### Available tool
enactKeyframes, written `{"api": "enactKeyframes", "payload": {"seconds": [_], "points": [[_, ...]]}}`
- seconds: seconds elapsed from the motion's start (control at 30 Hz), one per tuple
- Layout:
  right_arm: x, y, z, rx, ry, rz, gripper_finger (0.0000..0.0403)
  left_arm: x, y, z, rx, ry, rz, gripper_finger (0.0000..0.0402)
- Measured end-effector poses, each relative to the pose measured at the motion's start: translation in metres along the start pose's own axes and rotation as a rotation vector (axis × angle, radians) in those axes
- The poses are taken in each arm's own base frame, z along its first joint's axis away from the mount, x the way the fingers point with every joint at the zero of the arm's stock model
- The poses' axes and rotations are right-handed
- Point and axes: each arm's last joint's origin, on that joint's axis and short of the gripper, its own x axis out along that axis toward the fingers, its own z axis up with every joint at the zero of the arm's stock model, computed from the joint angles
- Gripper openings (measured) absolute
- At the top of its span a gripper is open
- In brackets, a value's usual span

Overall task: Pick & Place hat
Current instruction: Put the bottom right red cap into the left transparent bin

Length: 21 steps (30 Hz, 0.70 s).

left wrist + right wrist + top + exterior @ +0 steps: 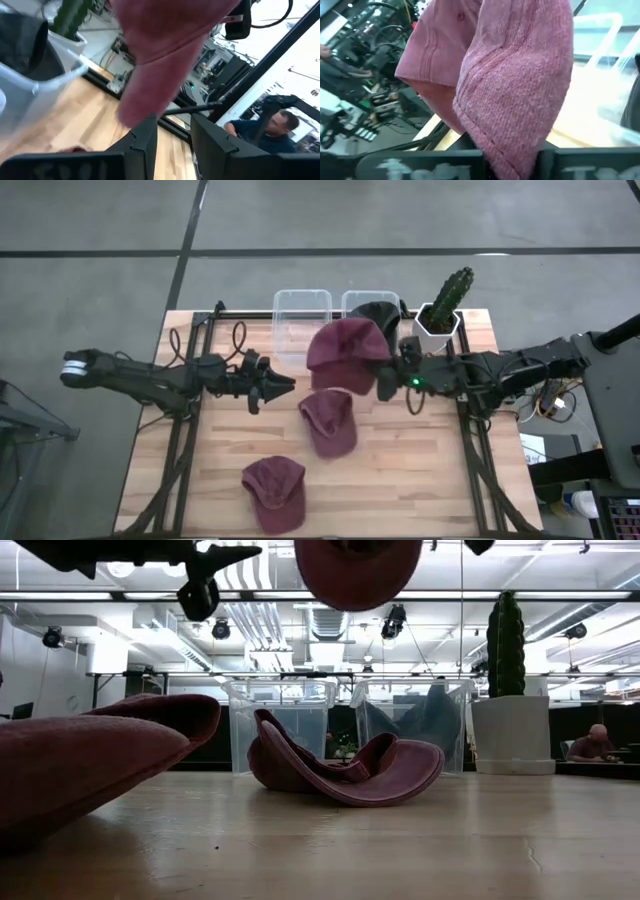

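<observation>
Above 2 bins (302, 308), right gripper (385, 378) holding hat (345, 352) (aloft)

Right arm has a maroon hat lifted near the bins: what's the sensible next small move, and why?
Probably carry the held hat a little further toward the left tool. The right tool grips it in the air, overlapping the left clear bin's near edge. The left tool is coming in to take the hat, open.

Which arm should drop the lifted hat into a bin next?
Left, after taking it over from the right gripper. The right gripper already holds the lifted maroon hat clamped and raised, right beside the two clear bins at the table's far edge. The left gripper is moving in open and empty beside the hat lying mid-table.
</observation>
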Motion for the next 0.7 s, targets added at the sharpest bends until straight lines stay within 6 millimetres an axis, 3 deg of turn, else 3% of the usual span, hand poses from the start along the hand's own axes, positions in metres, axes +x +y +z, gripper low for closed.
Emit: {"api": "enactKeyframes", "payload": {"seconds": [0.27, 0.7], "points": [[0.023, 0.003, 0.004, -0.020, -0.013, -0.052, 0.0008, 0.009, -0.007, 0.014, 0.131, -0.078, 0.084, 0.0110], [0.028, 0.003, 0.011, -0.006, -0.044, -0.072, 0.0008, 0.027, -0.005, 0.013, 0.165, -0.028, 0.134, 0.0110]]}}
